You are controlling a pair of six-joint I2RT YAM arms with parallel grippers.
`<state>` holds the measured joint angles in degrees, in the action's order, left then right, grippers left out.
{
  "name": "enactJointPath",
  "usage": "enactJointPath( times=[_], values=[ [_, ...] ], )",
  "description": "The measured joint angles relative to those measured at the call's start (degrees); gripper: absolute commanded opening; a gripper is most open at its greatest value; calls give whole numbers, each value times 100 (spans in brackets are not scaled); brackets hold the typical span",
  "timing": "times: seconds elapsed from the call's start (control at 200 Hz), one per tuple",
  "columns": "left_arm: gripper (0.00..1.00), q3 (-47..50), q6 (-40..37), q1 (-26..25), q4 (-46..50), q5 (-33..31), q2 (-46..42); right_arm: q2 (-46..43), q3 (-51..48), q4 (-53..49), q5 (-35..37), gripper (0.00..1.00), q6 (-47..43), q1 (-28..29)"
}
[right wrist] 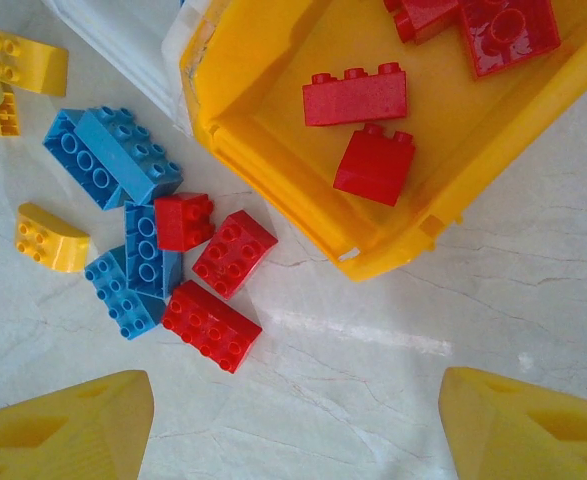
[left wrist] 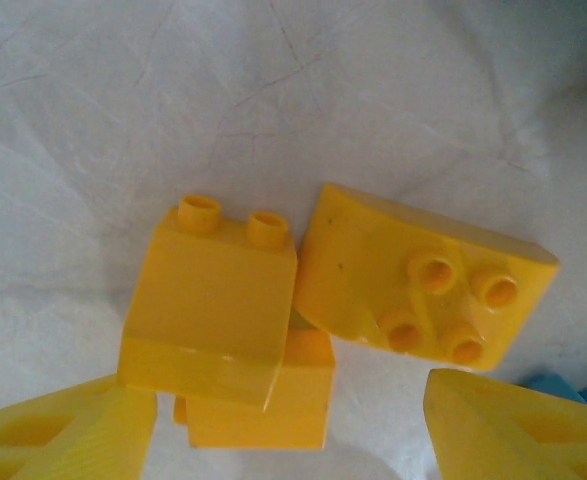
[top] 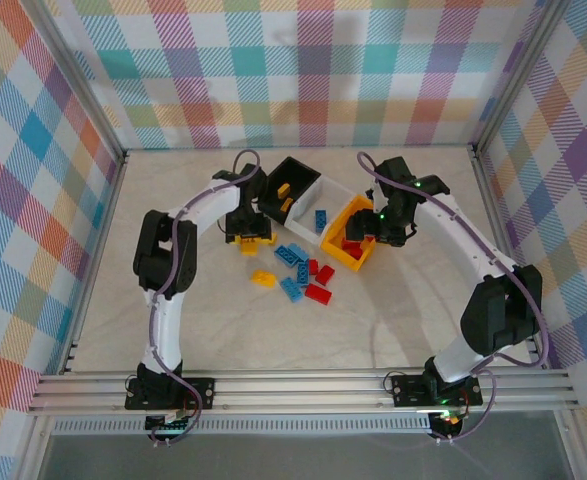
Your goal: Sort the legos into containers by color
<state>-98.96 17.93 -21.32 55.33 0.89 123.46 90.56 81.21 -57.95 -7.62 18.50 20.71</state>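
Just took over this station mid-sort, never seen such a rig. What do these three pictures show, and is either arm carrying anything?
Two robot arms, the left arm and right arm, are bolted at the near edge of a table; each ends in a two-finger pincer. The overhead picture looks down from behind them: a black bin, white bin and yellow bin in a row, loose bricks in red, blue and yellow before them. The other two pictures come from wrist cameras. The left pincer is open over yellow bricks on the table. The right pincer is open beside the yellow bin, which holds red bricks. Neither carries anything.
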Motion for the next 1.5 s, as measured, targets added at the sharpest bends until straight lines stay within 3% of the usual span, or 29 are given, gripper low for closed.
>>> enactJointPath(
  times=[0.61,0.955,1.38,1.5],
  values=[
    [62,-588,-280,225,170,-125,400,63,-103,-4,-48,74,-94,0],
    [71,-588,-343,804,166,-181,400,146,-103,2,-195,74,37,0],
    [70,-588,-568,911,149,-68,400,555,-103,11,-321,74,210,109],
    [77,-588,-658,992,153,63,398,568,-101,11,-343,74,212,146]
  ],
)
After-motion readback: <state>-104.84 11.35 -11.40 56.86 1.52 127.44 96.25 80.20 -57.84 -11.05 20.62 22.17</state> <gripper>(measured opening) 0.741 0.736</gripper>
